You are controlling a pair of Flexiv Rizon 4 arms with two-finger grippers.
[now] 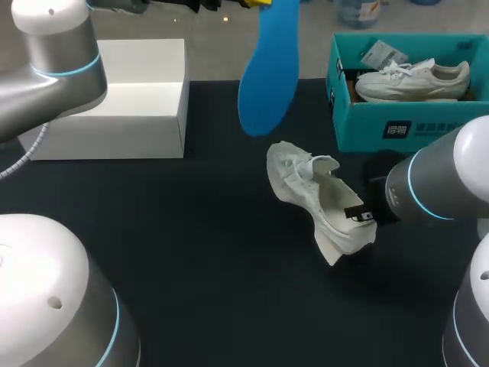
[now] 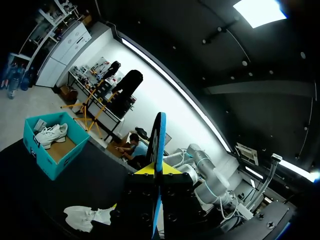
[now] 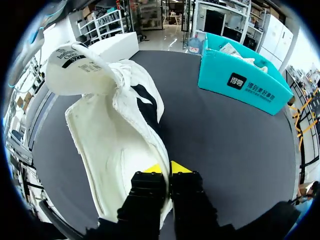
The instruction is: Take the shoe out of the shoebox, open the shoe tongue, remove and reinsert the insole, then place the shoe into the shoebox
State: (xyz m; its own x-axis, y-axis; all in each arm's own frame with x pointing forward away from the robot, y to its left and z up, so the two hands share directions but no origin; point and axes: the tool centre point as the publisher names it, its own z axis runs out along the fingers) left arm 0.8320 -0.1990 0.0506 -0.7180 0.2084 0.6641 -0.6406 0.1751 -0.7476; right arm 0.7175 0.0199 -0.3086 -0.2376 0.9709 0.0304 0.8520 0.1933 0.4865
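A white rectangular box (image 1: 122, 99) is seen off to the left of the left pincer (image 2: 156, 171). That pincer is clenched on a long blue foam insole (image 1: 269, 69), which is held upright above the black table (image 1: 191, 252). The white fabric shoe (image 1: 321, 199) is grasped at its heel-side wall by the right pincer (image 3: 167, 169), with the 2 yellow tips pressed onto the fabric and the tongue (image 3: 80, 70) folded open ahead. A teal cardboard shoebox (image 1: 397, 126), holding 1 other white shoe (image 1: 412, 76), is set beyond that pincer.
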